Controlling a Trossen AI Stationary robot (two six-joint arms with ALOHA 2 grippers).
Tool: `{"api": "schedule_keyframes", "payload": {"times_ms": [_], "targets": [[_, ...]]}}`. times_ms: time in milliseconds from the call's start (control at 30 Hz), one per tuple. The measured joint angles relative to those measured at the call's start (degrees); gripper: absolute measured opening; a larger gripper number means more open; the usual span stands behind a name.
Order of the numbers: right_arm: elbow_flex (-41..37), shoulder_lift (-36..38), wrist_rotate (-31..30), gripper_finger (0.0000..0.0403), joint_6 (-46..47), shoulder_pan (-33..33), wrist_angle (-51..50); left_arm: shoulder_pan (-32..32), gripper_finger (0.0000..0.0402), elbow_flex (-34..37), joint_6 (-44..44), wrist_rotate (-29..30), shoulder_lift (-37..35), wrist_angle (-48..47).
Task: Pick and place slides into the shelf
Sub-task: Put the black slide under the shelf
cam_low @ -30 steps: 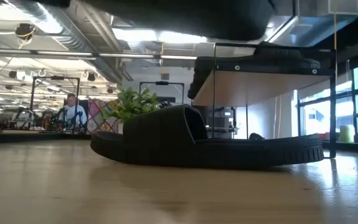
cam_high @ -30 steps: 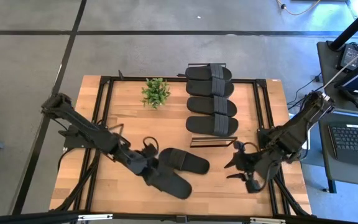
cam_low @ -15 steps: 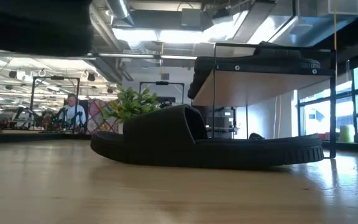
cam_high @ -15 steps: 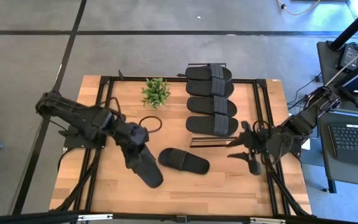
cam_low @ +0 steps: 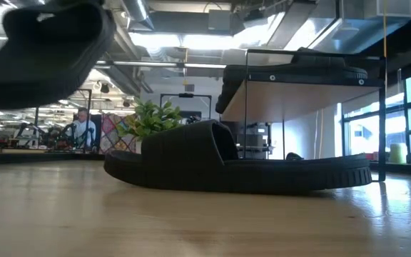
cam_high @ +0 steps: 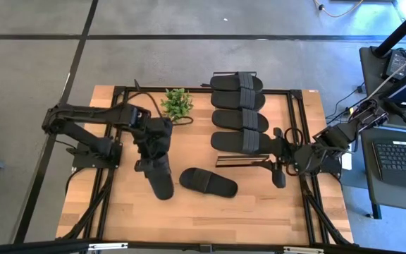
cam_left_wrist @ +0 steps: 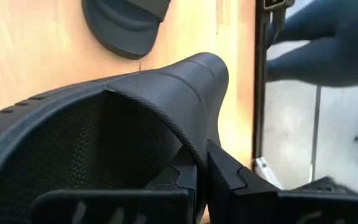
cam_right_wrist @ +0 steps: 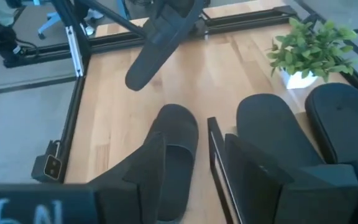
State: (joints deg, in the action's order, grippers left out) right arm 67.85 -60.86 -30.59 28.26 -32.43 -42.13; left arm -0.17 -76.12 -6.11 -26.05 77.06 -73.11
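On the wooden table, the shelf stands toward the right side, its light board top carrying four slides laid side by side; the low view shows them up on the board, well above the tabletop. Just beside the shelf's near edge, a fifth slide lies flat on the bare wood, sole down, and it fills the middle of the low view.

Left of that one, the left arm reaches in over the table, and its gripper is clamped on the sixth slide. The left wrist view shows the two dark fingers pinching the ribbed strap from both sides. The held slide hangs clear of the table, tilted, with its free end pointing toward the table's front edge, near the lying slide but apart from it. In the right wrist view it shows raised and slanted above the wood.

At the right end of the shelf, the right gripper hovers near the board's corner with its fingers spread apart, holding nothing.

A small potted plant stands at the back of the table, left of the shelf.
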Motion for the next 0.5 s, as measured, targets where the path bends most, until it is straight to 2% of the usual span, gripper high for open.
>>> {"api": "schedule_keyframes", "payload": {"times_ms": [233,500], "targets": [[0.0,0.0,0.0,0.0167,3.3,0.3,0.0,4.8,0.0002,0.0,16.7,-0.6,5.5,-3.6],[0.0,-0.2,0.1,0.0167,7.5,0.3,0.0,7.8,0.0002,0.0,32.7,-3.4,16.5,-7.0]]}}
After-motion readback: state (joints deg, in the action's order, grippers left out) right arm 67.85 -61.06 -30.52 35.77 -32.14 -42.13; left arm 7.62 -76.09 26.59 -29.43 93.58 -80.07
